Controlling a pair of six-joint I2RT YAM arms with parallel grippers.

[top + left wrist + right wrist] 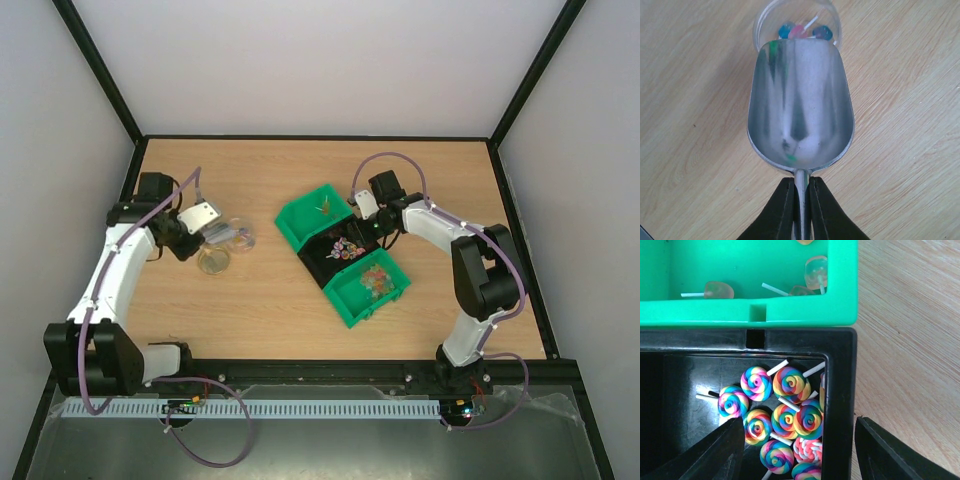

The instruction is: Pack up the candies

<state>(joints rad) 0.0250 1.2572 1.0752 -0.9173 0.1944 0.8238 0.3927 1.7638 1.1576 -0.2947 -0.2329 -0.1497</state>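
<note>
Rainbow swirl lollipop candies (785, 410) lie heaped in the right end of a black bin (839, 390). My right gripper (799, 440) hangs open over them, its two fingers (715, 455) straddling the bin's right wall. Pale orange candies (717, 289) lie in the green bin (755, 315) behind. In the top view the black bin (322, 262) sits between two green bins (300, 222), and the nearer one (345, 305) holds more candies (375, 278). My left gripper (801, 200) is shut on the handle of an empty metal scoop (800, 105), above a clear round cup (760, 20) holding a few candies (799, 31).
Two clear round cups (237, 235) (213, 261) stand on the wooden table (270, 310) by the left arm. Black frame rails run along the table's edges, and a slotted white rail (300, 408) lies at the near edge.
</note>
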